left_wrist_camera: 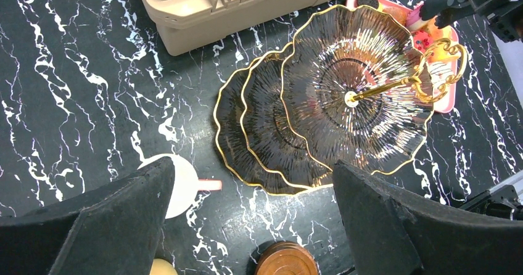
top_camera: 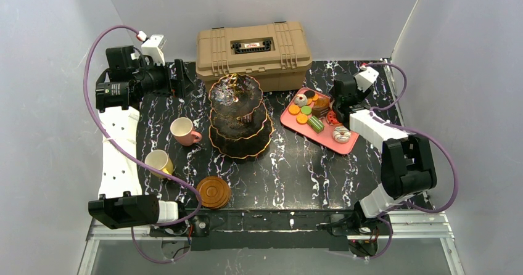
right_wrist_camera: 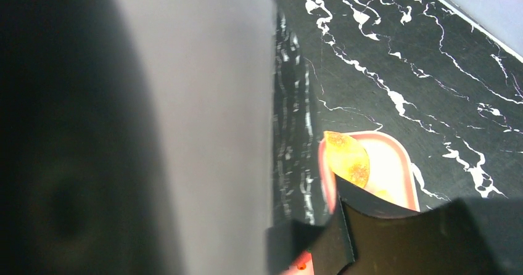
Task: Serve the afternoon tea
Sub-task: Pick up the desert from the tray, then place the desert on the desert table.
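The black three-tier stand (top_camera: pixel 239 118) with gold rims stands mid-table, a small cake piece on its middle tier. A pink tray (top_camera: pixel 347 150) of pastries and macarons lies to its right. My right gripper (top_camera: pixel 337 107) hovers low over the tray's far end beside a brown cake slice (top_camera: pixel 321 108). In the right wrist view its jaws (right_wrist_camera: pixel 305 195) stand apart, open, over the tray rim (right_wrist_camera: pixel 395 140) and an orange macaron (right_wrist_camera: pixel 348 158). My left gripper (top_camera: pixel 183 81) is open and empty at the back left, high above the stand (left_wrist_camera: pixel 345 90). Pink cup (top_camera: pixel 183 130), yellow cup (top_camera: pixel 158 161) and stacked brown saucers (top_camera: pixel 213 192) sit front left.
A tan toolbox (top_camera: pixel 253 53) stands shut behind the stand, also seen in the left wrist view (left_wrist_camera: pixel 203 10). Grey walls close in the table on three sides. The left arm's purple cable (top_camera: pixel 123 151) loops past the yellow cup.
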Robot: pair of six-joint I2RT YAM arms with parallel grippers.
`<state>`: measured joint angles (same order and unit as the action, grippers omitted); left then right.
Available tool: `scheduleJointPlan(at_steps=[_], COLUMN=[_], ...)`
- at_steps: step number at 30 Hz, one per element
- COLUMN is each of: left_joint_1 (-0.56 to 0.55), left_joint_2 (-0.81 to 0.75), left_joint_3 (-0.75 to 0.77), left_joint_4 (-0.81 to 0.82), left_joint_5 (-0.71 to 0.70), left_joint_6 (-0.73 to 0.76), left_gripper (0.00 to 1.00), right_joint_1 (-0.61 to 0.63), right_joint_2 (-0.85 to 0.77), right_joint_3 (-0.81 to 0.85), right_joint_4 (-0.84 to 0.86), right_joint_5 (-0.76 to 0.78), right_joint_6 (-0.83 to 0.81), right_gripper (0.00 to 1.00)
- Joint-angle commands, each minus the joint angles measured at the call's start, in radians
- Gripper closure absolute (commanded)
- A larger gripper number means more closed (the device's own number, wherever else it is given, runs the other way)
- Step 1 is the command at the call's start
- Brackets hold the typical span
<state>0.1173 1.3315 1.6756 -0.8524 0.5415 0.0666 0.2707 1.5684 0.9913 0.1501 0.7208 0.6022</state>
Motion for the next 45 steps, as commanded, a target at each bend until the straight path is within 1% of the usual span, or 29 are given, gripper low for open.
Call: scheduleJointPlan(at_steps=[1, 3, 5, 7, 8, 10, 12, 13, 19, 24, 26, 28, 30, 34, 41, 45], left_joint_1=[0.010, 0.011, 0.012, 0.013, 0.014, 0.014, 0.014, 0.013, 0.031, 0.055, 0.062, 0.071, 0.073, 0.074, 0.073, 0.072], left_joint_2=[-0.023, -0.022, -0.022, -0.020, -0.020, -0.019, -0.021, -0.023, -0.037, -0.096, -0.100, -0.114, -0.127, -0.118, -0.098, -0.092], left_joint_3=[0.025, 0.025, 0.022, 0.019, 0.017, 0.012, 0.006, 0.004, 0.027, -0.019, -0.013, -0.016, -0.020, 0.014, 0.035, 0.052], left_joint_4=[-0.003, -0.002, -0.002, -0.002, -0.001, 0.002, 0.004, 0.004, 0.015, 0.025, -0.003, -0.020, -0.029, -0.069, -0.110, -0.124], left_joint_5=[0.041, 0.036, 0.034, 0.032, 0.035, 0.039, 0.039, 0.039, 0.019, 0.036, 0.037, 0.044, 0.053, 0.080, 0.106, 0.127], left_joint_6=[-0.003, -0.001, 0.003, 0.003, 0.002, 0.000, -0.003, -0.003, -0.028, -0.014, 0.005, 0.010, 0.011, 0.008, -0.005, -0.010], left_gripper=[0.02, 0.02, 0.02, 0.02, 0.02, 0.02, 0.02, 0.02, 0.02, 0.02, 0.02, 0.02, 0.02, 0.02, 0.02, 0.02], right_joint_1=[0.012, 0.015, 0.015, 0.015, 0.015, 0.015, 0.015, 0.015, 0.015, 0.015, 0.018, 0.029, 0.043, 0.084, 0.181, 0.257], right_joint_2=[0.022, 0.026, 0.018, 0.002, -0.008, -0.027, -0.048, -0.058, -0.093, -0.093, -0.113, -0.145, -0.185, -0.274, -0.420, -0.488], right_joint_3=[0.031, 0.030, 0.020, 0.008, 0.000, -0.018, -0.027, -0.031, -0.014, 0.044, 0.039, 0.026, 0.022, 0.015, -0.048, -0.095], right_joint_4=[0.075, 0.071, 0.075, 0.079, 0.082, 0.093, 0.099, 0.103, 0.089, 0.050, 0.053, 0.047, 0.029, -0.037, -0.075, -0.096], right_joint_5=[0.078, 0.093, 0.103, 0.106, 0.107, 0.107, 0.103, 0.100, 0.021, -0.038, -0.075, -0.105, -0.132, -0.207, -0.365, -0.402], right_joint_6=[0.008, 0.005, 0.003, -0.001, -0.005, -0.015, -0.024, -0.028, -0.032, -0.014, 0.005, 0.022, 0.026, 0.050, 0.141, 0.207], right_gripper=[0.33, 0.36, 0.42, 0.52, 0.61, 0.74, 0.82, 0.84, 0.84, 0.84, 0.86, 0.90, 0.91, 0.91, 0.91, 0.91])
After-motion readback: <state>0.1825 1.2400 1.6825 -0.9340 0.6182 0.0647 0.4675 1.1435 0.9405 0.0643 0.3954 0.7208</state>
